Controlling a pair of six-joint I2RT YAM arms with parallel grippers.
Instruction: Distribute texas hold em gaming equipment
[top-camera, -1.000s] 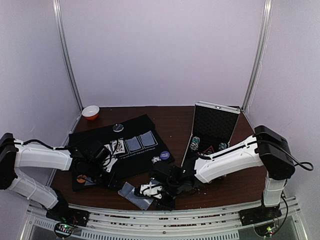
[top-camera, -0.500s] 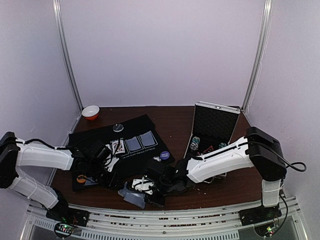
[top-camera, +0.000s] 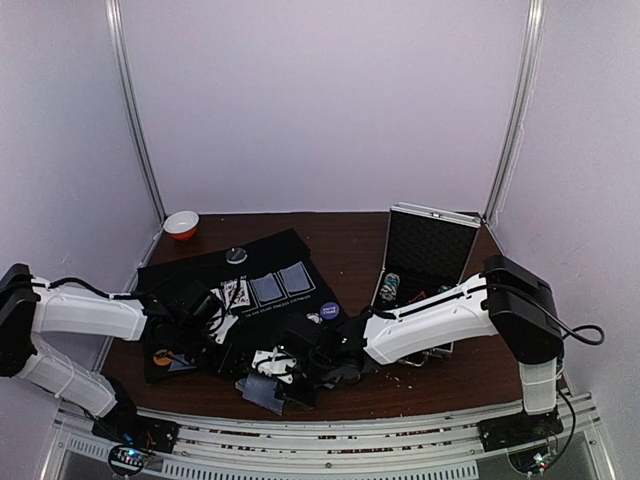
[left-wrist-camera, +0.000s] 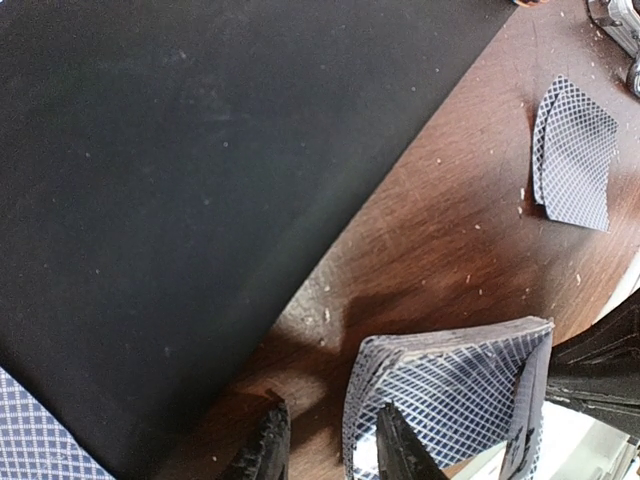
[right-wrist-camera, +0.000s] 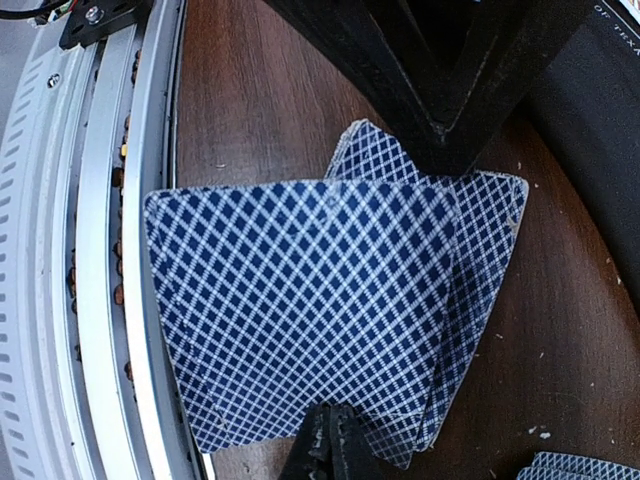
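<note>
My right gripper (right-wrist-camera: 336, 425) is shut on the near edge of a blue-backed playing card (right-wrist-camera: 300, 310). More cards (right-wrist-camera: 490, 260) fan out under it; whether they are in the grip I cannot tell. In the top view this gripper (top-camera: 262, 368) sits low by the front edge, left of centre. My left gripper (left-wrist-camera: 332, 435) is open, with the edge of some bent cards between its fingers. The bent cards (left-wrist-camera: 450, 390) touch its right finger. A loose pair of cards (left-wrist-camera: 575, 155) lies on the wood. Two face-down cards (top-camera: 282, 283), a purple disc (top-camera: 330, 311), a grey disc (top-camera: 236, 256) and an orange disc (top-camera: 161, 356) lie on the black mat (top-camera: 190, 275).
The open silver case (top-camera: 428, 245) stands at the right with chip stacks (top-camera: 392, 285) at its foot. An orange-and-white bowl (top-camera: 181, 224) sits at the back left. The metal rail (right-wrist-camera: 120, 300) runs just beside the held card.
My right arm has reached further left along the front edge, carrying the card toward the left gripper. The left arm has stayed put.
</note>
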